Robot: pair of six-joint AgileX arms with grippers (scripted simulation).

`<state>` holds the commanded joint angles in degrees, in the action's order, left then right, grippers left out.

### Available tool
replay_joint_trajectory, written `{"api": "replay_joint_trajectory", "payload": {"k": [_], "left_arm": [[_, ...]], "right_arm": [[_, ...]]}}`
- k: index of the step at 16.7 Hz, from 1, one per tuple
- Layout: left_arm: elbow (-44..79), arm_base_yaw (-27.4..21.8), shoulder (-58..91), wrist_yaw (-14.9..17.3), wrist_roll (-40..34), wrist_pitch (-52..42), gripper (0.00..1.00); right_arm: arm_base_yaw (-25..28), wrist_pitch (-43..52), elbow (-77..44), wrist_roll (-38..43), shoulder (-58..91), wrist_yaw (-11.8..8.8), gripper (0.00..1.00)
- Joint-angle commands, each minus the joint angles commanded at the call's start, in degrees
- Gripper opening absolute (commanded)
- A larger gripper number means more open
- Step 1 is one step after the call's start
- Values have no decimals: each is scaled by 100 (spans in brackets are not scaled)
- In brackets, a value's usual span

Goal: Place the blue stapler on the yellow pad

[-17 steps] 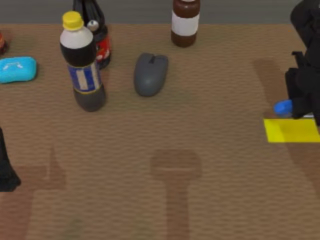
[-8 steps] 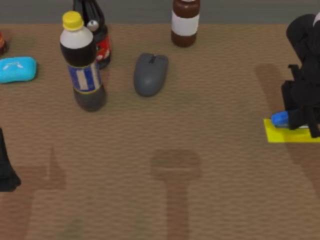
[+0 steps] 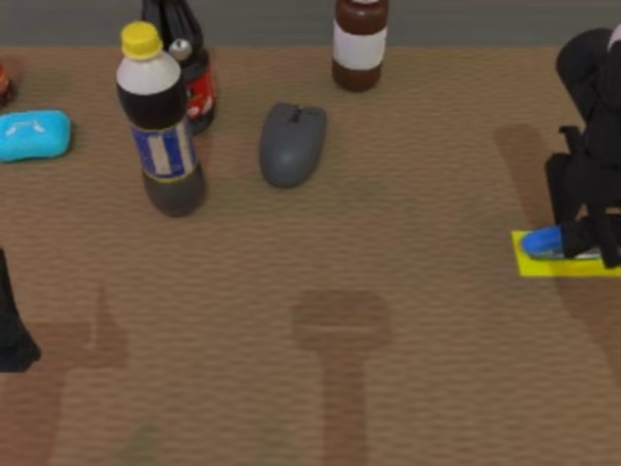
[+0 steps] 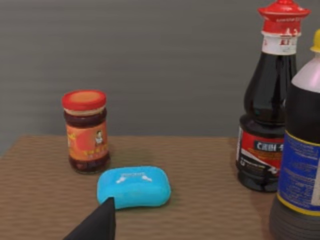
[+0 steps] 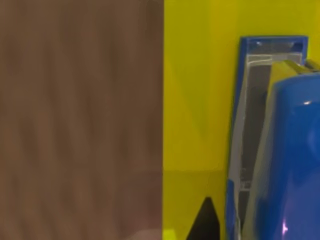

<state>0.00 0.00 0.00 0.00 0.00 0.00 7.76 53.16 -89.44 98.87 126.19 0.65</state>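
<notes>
Blue and slim, the blue stapler is lying on the yellow pad at the right edge of the brown woven surface, seen from above. Its rounded end is pointing toward the surface's left and sticking out from under the right hand, which is sitting low over the pad and covering the rest of the stapler. Dark fingers are standing on either side of the stapler's body, but I cannot tell whether they are pressing on it or parted from it. In the right wrist view the stapler is filling one side, its blue top tilted up off a grey metal base, with bare yellow pad beside it and the pad's straight edge meeting the brown surface.

My left arm is staying out of the work, with the left hand sitting at the surface's left edge; its fingers are not showing clearly enough to tell their state.

Elsewhere, well apart from the pad, a grey mouse is lying near the middle back. A cola bottle with a yellow cap is standing left of it, with a dark sauce bottle just behind. A brown bottle with a white label is standing at the back edge. A light-cyan soap-like block is resting far left, and in the left wrist view a red-lidded jar is standing just beside that block.
</notes>
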Motion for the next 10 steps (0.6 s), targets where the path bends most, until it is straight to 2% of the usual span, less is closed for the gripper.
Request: {"api": "replay_joint_trajectory", "payload": {"k": [4,10], "left_arm": [[0,0,0,0,0,0,100],[0,0,0,0,0,0,100]], "right_arm": [[0,0,0,0,0,0,98],[0,0,0,0,0,0,100]]}}
